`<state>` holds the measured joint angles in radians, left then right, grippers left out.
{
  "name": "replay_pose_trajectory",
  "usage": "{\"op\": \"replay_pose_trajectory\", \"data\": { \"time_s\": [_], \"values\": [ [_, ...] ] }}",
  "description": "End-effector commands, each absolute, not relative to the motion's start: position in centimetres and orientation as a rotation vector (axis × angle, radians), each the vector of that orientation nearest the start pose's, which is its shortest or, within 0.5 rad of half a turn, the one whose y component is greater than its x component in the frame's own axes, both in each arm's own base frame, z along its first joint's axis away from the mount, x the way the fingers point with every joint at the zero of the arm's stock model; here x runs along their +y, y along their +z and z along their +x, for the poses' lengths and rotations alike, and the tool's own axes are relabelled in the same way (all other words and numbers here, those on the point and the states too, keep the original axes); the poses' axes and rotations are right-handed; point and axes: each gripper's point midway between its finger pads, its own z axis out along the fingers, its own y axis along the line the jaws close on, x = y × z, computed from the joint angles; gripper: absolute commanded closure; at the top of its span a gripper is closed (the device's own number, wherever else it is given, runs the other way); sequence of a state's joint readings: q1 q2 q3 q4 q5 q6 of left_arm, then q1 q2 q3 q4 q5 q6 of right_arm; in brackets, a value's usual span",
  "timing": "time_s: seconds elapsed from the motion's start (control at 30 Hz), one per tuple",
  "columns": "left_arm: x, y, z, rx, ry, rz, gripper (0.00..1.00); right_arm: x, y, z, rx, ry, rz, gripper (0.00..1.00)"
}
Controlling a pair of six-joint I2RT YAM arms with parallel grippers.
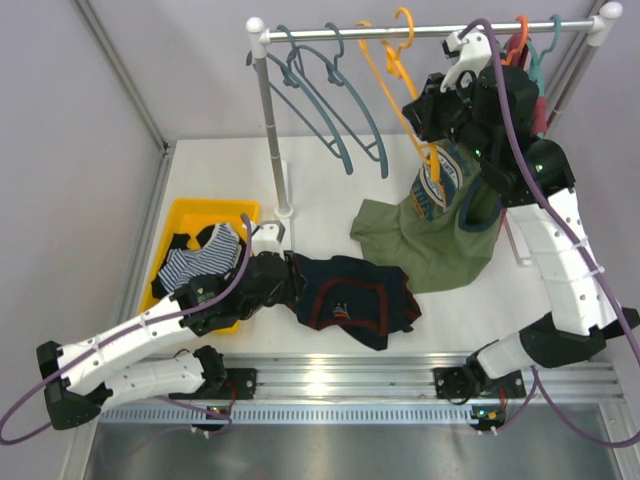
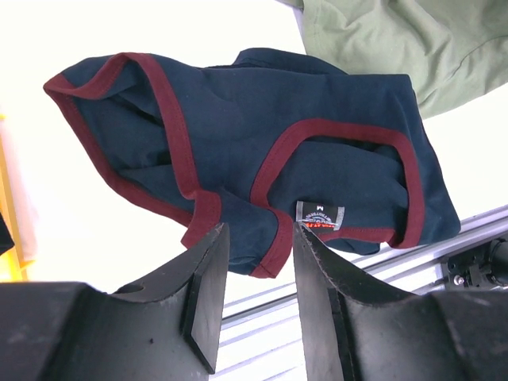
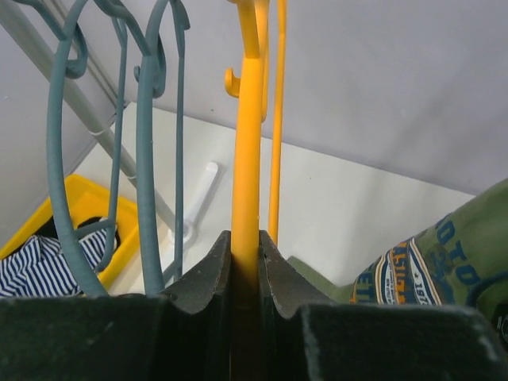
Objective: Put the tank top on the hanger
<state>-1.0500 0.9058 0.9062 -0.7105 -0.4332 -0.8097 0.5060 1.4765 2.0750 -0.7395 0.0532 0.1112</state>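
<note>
**Left edge of bench.** Yellow bin (image 1: 178, 215), holding a blue-and-white striped garment (image 1: 192, 264) and some dark cloth.

**Near edge, left of centre.** Left gripper (image 2: 255, 238), lying low over the bench and pointing right. Released: the jaws stand parted, with the frame rail showing through the gap. The maroon-edged strap of the tank top sits right at the fingertips (image 2: 208, 262), not pinched.

**Near edge, centre.** Tank top (image 1: 355, 298), navy with maroon trim. It lies crumpled flat on the bench, neck label facing up. Its far right corner lies just beside the olive-green top.

**Far edge.** Clothes rack with a white post (image 1: 272, 130) left of centre and a rail (image 1: 420, 32) running right. Two blue-grey hangers (image 1: 330, 110) hang at the left of the rail.

**Far edge, right of centre.** Hanger (image 3: 246, 119), yellow-orange, hooked on the rail. Right gripper (image 3: 246, 242), raised at rail height, is clenched on the hanger's sloping bar, both pads flush against it.

**Right half of bench.** Olive-green printed top (image 1: 440, 235). Its lower part is spread on the bench; its upper part rises toward the right arm.

**Far right corner.** Red-orange hanger (image 1: 518, 40) and a teal hanger (image 1: 552, 35) hang at the rail's end, partly hidden behind the arm.
</note>
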Motion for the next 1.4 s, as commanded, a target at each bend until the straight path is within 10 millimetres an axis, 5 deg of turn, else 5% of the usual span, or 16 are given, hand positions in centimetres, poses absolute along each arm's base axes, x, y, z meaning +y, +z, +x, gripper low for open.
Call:
{"op": "replay_pose_trajectory", "data": {
  "time_s": [0.0,0.3,0.4,0.5,0.53,0.73,1.0,1.13,1.37],
  "values": [
    [-20.9,20.1,17.7,2.237,-0.524,0.028,0.57,17.4,51.9,33.8,1.606,0.421,-0.237,1.0],
    [-20.9,18.3,17.7,2.276,-0.485,0.012,0.57,14.1,48.2,28.2,1.715,0.432,-0.158,1.0],
    [-21.1,17.5,17.4,2.299,-0.483,0.015,0.56,13.4,43.7,25.8,1.811,0.457,-0.149,1.0],
    [-21.3,16.8,17.2,2.328,-0.481,0.025,0.56,12.8,41.9,22.5,1.826,0.531,-0.144,1.0],
    [-21.4,16.6,17.0,2.334,-0.483,0.029,0.56,12.9,39.4,21.9,1.879,0.54,-0.159,1.0],
    [-22.5,16.6,15.0,2.35,-0.518,0.094,0.55,11.9,34.5,15.8,1.974,0.644,-0.194,1.0],
    [-23.1,14.4,13.0,2.349,-0.254,0.083,0.46,12.6,32.0,10.3,2.031,0.842,-0.263,1.0],
    [-24.6,14.1,12.8,2.315,-0.219,0.11,0.45,12.8,30.5,9.6,2.069,0.867,-0.273,1.0],
    [-24.0,14.0,14.3,2.241,-0.052,0.076,0.45,12.6,30.1,8.9,2.089,0.859,-0.313,1.0]
  ]
}}
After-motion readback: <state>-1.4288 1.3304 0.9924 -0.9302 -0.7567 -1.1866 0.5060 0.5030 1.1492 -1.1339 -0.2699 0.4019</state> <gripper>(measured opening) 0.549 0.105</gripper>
